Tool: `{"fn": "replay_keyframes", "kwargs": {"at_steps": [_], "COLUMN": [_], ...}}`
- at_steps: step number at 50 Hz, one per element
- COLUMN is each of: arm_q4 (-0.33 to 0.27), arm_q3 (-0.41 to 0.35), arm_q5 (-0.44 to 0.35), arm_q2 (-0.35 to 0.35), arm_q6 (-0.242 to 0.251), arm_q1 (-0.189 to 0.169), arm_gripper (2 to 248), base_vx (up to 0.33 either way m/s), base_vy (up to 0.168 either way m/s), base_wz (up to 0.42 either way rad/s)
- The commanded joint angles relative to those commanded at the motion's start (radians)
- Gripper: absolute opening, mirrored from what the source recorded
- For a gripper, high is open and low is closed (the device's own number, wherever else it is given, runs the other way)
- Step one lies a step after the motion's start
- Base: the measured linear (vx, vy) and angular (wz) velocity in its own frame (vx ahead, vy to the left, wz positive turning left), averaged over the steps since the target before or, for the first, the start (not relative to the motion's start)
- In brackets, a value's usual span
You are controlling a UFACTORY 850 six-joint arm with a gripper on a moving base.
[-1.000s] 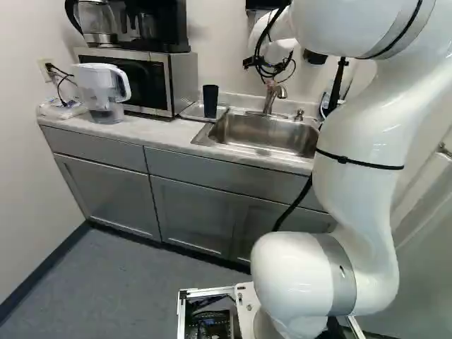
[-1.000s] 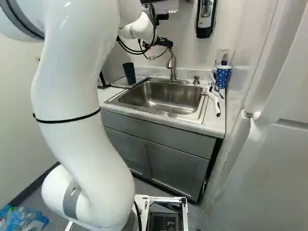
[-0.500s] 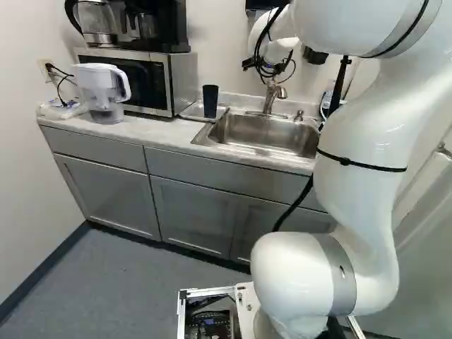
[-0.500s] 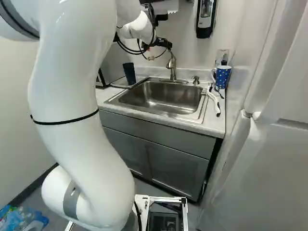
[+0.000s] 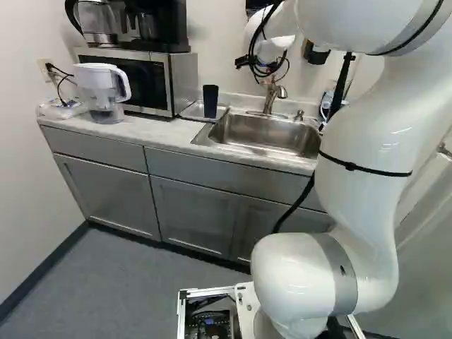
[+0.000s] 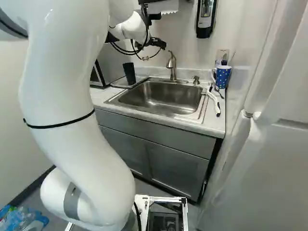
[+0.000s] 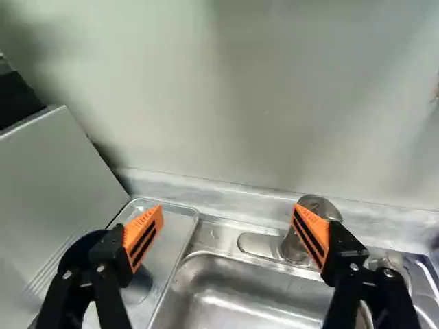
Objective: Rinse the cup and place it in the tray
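Beside the sink, the left base view showed the dark cup upright on the metal tray. The right base view showed the gripper near the faucet. In the wrist view, the gripper's two fingers stood wide apart; one partly covered the cup.
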State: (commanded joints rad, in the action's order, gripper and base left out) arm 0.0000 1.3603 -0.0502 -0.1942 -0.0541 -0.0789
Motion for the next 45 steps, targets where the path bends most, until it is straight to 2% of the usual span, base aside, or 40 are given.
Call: {"fn": "replay_keyframes", "kwargs": {"at_steps": [11,45], "arm_q4": [0.0,0.0], "arm_q3": [-0.004,-0.021], "arm_q5": [0.048,0.301], "arm_q2": [0.004,0.019], "arm_q6": [0.0,0.0], "arm_q1": [0.002,0.004], "arm_gripper": [247,247], "base_vx": [0.0,0.0], "base_vy": [0.0,0.0], "base_wz": [0.0,0.0]}}
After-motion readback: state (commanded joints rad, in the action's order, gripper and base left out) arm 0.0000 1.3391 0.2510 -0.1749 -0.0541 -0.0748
